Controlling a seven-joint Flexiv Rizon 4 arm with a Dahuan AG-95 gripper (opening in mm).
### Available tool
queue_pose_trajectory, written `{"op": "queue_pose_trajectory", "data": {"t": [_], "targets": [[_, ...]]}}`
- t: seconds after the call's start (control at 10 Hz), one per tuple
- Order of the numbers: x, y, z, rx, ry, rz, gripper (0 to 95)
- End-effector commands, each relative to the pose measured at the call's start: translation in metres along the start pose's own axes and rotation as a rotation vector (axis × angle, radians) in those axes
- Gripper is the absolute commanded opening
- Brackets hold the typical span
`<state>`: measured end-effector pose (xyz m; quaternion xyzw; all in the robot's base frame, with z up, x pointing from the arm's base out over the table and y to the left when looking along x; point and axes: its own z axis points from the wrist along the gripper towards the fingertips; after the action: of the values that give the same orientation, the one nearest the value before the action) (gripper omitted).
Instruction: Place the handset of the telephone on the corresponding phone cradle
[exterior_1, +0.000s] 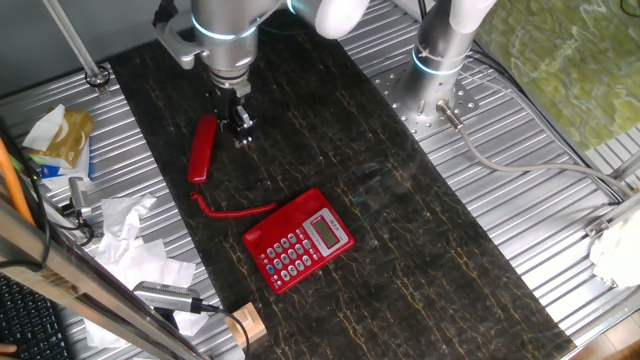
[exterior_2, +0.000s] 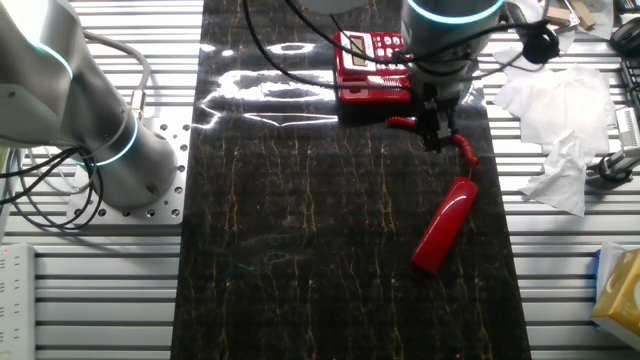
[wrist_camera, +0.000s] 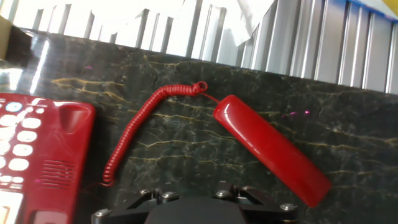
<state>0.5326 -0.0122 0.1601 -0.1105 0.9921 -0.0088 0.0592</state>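
One fixed view: gripper (exterior_1: 241, 128) hangs over the dark mat, holding nothing; how far the fingers stand apart cannot be told. The handset (exterior_1: 202, 149) lies flat just beside it, off the telephone (exterior_1: 298, 240), long axis running away from the phone. Other fixed view: handset (exterior_2: 446, 225) sits beyond the gripper (exterior_2: 439, 136), on the far side from the phone; cord (exterior_2: 466, 152) passes beneath. Hand view: fingertips cut off; handset (wrist_camera: 271, 148) ahead, slanted; cradle (wrist_camera: 67, 155) only partly shown.
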Motion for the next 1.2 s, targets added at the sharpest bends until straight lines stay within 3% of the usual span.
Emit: {"op": "queue_pose_trajectory", "data": {"t": [0.1, 0.8, 1.2], "targets": [[0.001, -0.01, 0.002, -0.004, 0.0, -0.005, 38.0], [-0.005, -0.041, 0.015, -0.003, 0.008, -0.038, 38.0], [-0.011, -0.058, 0.032, -0.007, 0.007, -0.049, 38.0]]}}
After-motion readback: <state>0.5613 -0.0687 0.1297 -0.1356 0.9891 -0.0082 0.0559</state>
